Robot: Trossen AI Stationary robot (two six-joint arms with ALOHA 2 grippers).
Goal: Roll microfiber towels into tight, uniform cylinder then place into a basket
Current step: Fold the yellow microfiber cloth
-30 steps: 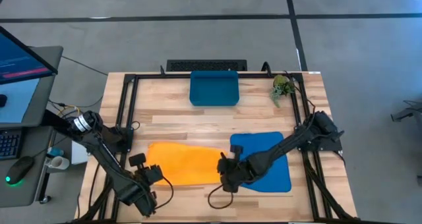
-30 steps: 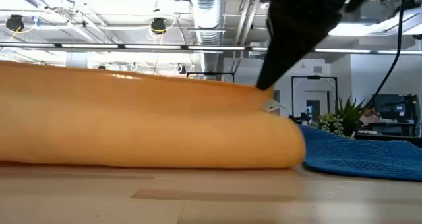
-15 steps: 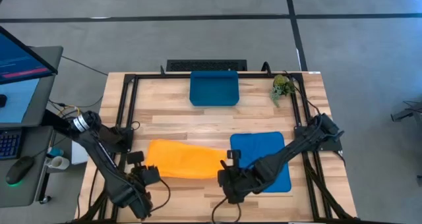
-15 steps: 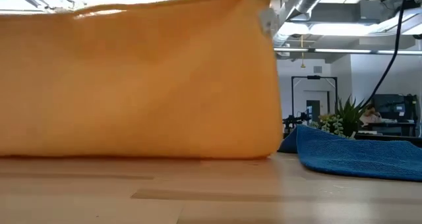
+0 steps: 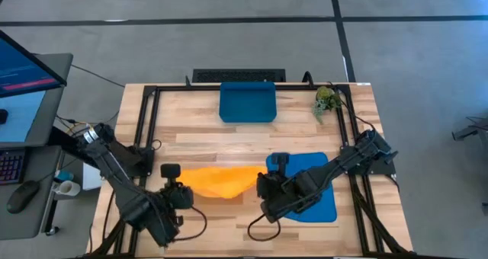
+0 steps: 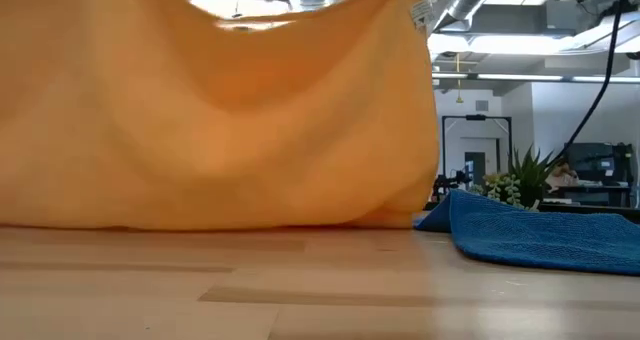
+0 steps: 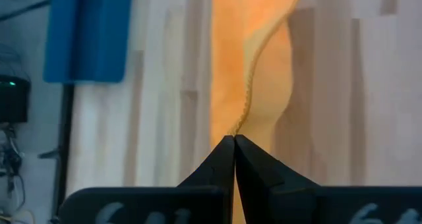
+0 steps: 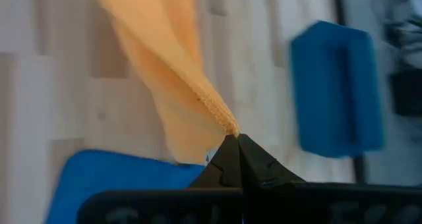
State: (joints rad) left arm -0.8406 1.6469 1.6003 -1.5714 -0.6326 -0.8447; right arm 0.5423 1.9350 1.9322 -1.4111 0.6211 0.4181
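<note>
The orange-yellow towel (image 5: 218,180) hangs as a sagging band between my two grippers over the near half of the table. It fills the low view as a curtain (image 6: 210,110). My left gripper (image 5: 180,189) is shut on its left end. My right gripper (image 5: 261,187) is shut on its right end. The bright blue towel (image 5: 309,184) lies flat on the table under my right arm, with its near edge (image 6: 540,235) showing in the low view. The dark-blue basket (image 5: 247,101) stands at the far edge. My left gripper pinches the orange towel's hemmed edge (image 7: 239,122) at its left end between both shut fingers, slanting down from the near left. The cloth hangs slack away from the fingers. Its lower part (image 6: 200,220) rests on the table. My right gripper pinches the orange towel's right corner (image 8: 229,126) between its shut fingertips, slanting down from the near right. The cloth falls away from the corner in a fold, raised above the wood. The lower edge rests on the table.
A small green plant (image 5: 328,99) stands at the far right corner. A black frame (image 5: 145,129) runs around the tabletop. Bare wood lies between the basket and the towels (image 5: 229,141). A monitor and desk (image 5: 27,76) stand beyond the left edge.
Both grippers have risen, staying shut and carrying the orange towel's two near corners up. The towel was already partly lifted off the table. Now it hangs as a sagging curtain, narrower from above, with its lower part still on the wood.
</note>
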